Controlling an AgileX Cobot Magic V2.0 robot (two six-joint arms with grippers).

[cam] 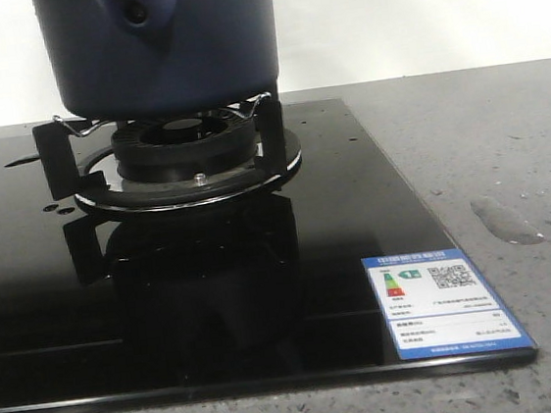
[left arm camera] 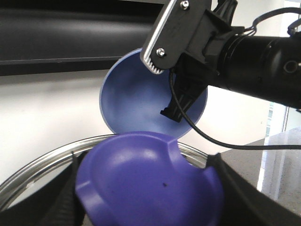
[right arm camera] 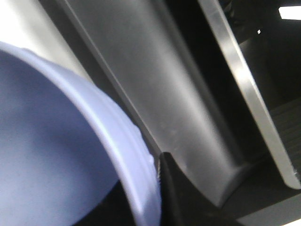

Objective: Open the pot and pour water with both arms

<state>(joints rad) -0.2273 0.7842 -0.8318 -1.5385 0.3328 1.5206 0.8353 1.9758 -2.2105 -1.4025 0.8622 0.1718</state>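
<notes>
The dark navy pot (cam: 160, 41) stands on the gas burner (cam: 186, 149), its top cut off by the front view; neither gripper shows there. In the left wrist view my left gripper (left arm camera: 150, 188) is shut on the purple knob (left arm camera: 141, 179) of a steel-rimmed lid (left arm camera: 42, 160), black fingers (left arm camera: 235, 188) on each side. Beyond it my right gripper (left arm camera: 176, 103) holds a periwinkle-blue bowl (left arm camera: 136, 99), tilted with its inside facing the camera. In the right wrist view my right gripper (right arm camera: 146, 188) pinches the bowl's rim (right arm camera: 127, 141).
A black glass hob (cam: 265, 296) carries the burner and its wire pot support (cam: 70, 125). A blue-and-white label (cam: 446, 299) sits at its front right corner. A water puddle (cam: 504, 220) and droplets lie on the grey countertop (cam: 503, 123).
</notes>
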